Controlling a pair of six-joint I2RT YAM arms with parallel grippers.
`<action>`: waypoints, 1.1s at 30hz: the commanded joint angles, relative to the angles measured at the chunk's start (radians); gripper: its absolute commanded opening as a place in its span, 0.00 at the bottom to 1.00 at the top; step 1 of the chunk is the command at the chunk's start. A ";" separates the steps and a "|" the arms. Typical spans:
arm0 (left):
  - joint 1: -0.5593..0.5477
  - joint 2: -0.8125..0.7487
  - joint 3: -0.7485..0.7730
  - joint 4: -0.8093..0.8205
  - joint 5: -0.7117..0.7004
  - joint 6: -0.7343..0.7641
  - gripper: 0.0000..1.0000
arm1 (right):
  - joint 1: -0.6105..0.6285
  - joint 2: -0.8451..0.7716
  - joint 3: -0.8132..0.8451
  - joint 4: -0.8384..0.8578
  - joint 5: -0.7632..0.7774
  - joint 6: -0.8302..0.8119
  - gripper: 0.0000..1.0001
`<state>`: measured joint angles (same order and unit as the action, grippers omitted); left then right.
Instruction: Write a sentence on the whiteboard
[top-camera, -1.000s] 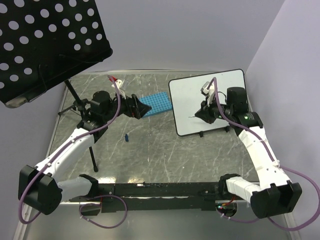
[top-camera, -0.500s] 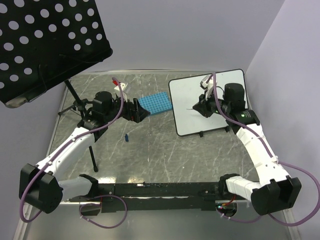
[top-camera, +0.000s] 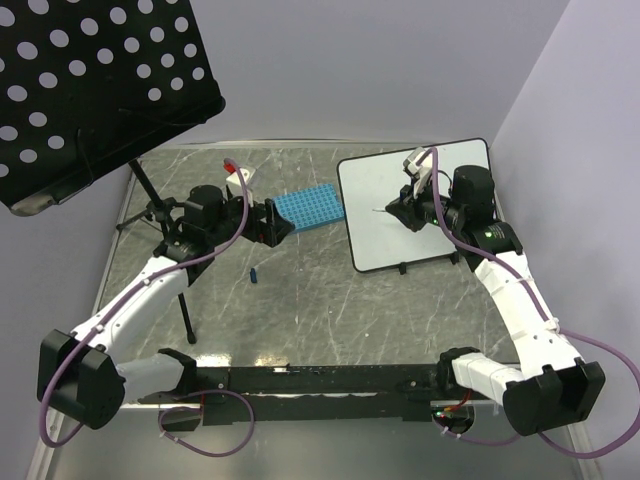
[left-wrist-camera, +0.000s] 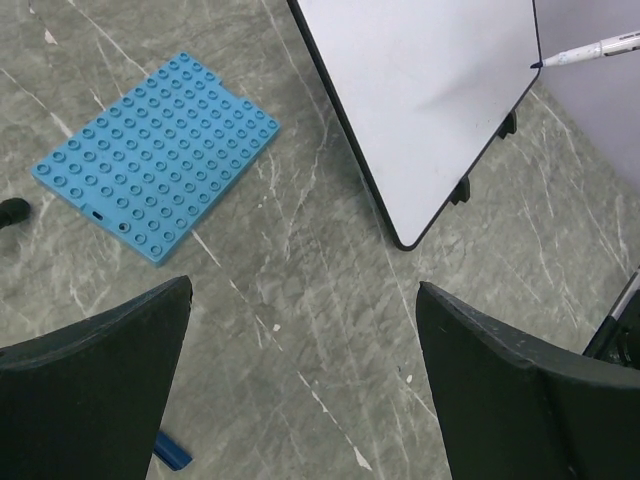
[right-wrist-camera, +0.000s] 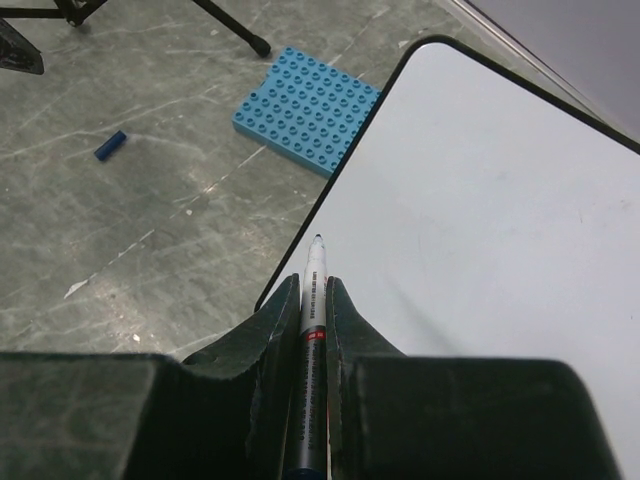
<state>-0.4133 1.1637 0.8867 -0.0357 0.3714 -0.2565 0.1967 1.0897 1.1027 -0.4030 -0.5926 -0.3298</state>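
White and bare: that is how the whiteboard (top-camera: 375, 240) reads in all three views, with no blue stroke of the sentence on it, so you should count the writing as not yet begun. What is ready is the grip. Your right pincer (right-wrist-camera: 314, 285) is pressed together on a marker (right-wrist-camera: 313, 300), which lies along the slot between the fingers with its uncapped tip poking out ahead. The board stands propped on small black feet directly in front of and beneath that pincer, and the tip sits over the board's face, in from the edge on the side nearest the left arm. Whether the tip touches the surface you cannot tell from these views; the left wrist view shows it (left-wrist-camera: 590, 52) in line with the board's rim (left-wrist-camera: 420, 90) with a faint shadow running up to it. Your left pincer (left-wrist-camera: 303, 290) is spread wide and pinches nothing. It hangs over the grey stone table (top-camera: 330, 310), with a blue studded plate (left-wrist-camera: 155, 155) just ahead of it and the board further ahead to its right. A small blue cap (top-camera: 255, 274) lies on the table just behind that pincer, well apart from the board. My judgement: setup is complete and the whole sentence is left.
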 joint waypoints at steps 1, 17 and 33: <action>0.002 -0.035 0.001 -0.007 -0.003 0.034 0.97 | 0.006 0.002 0.000 0.055 -0.024 0.008 0.00; 0.004 -0.120 -0.078 0.028 0.034 -0.102 0.97 | 0.006 -0.005 -0.003 0.036 -0.065 -0.069 0.00; 0.002 -0.190 -0.063 -0.102 0.008 0.005 0.97 | 0.006 -0.022 -0.011 0.047 -0.099 -0.150 0.00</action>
<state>-0.4133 1.0008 0.7692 -0.0990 0.3759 -0.3004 0.1967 1.0931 1.0714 -0.3885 -0.6773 -0.4358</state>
